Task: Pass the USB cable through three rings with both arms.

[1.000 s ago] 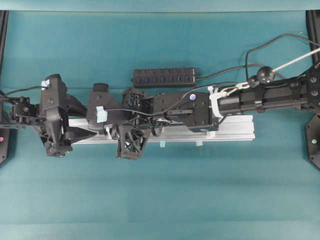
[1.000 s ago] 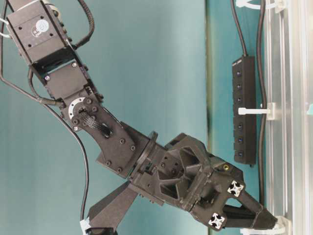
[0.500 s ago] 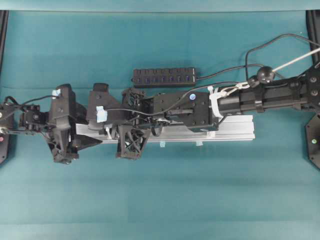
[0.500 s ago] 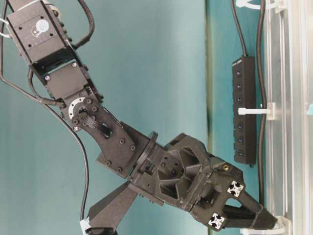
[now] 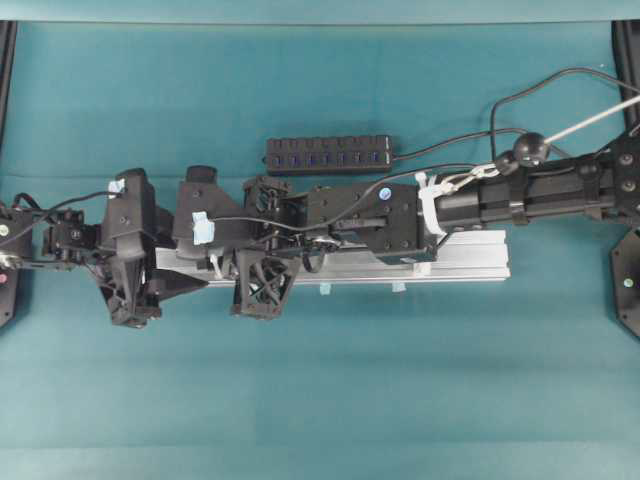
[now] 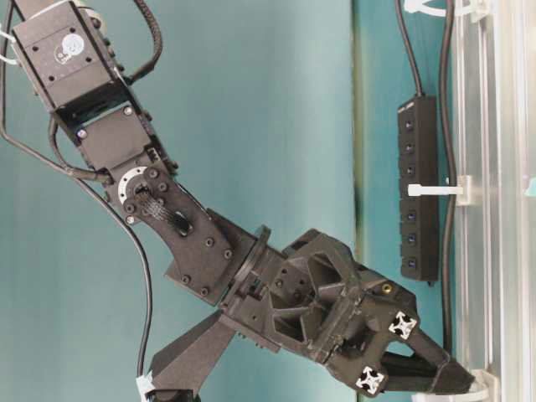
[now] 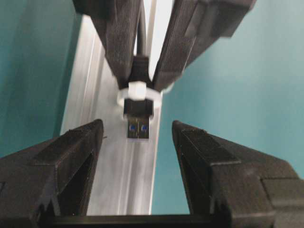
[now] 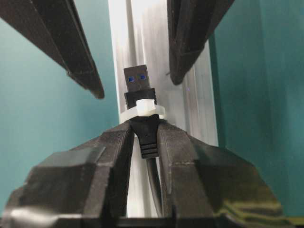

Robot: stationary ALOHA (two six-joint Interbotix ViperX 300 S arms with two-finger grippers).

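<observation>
The USB cable's plug [image 8: 139,78] pokes through a white ring [image 8: 141,110] on the silver rail [image 8: 199,95]. My right gripper [image 8: 146,135] is shut on the plug's black body just behind that ring. In the left wrist view the plug [image 7: 137,124] faces my left gripper [image 7: 137,142], which is open and a short gap away, with a finger on either side of the plug's line. Overhead, the left gripper [image 5: 188,276] meets the right gripper [image 5: 225,265] at the rail's left end. At table level the cable [image 6: 446,251] runs through a second ring [image 6: 435,190] and a third ring [image 6: 427,7].
A black multi-port hub [image 5: 328,153] lies behind the rail [image 5: 460,255], and its own cable curls off to the right. Small light-blue tape tabs [image 5: 325,290] stick out at the rail's front edge. Teal cloth [image 5: 330,390] covers the table.
My left arm has slid right along the rail, bringing its open gripper nearer the plug. The right gripper has kept its hold without moving.
</observation>
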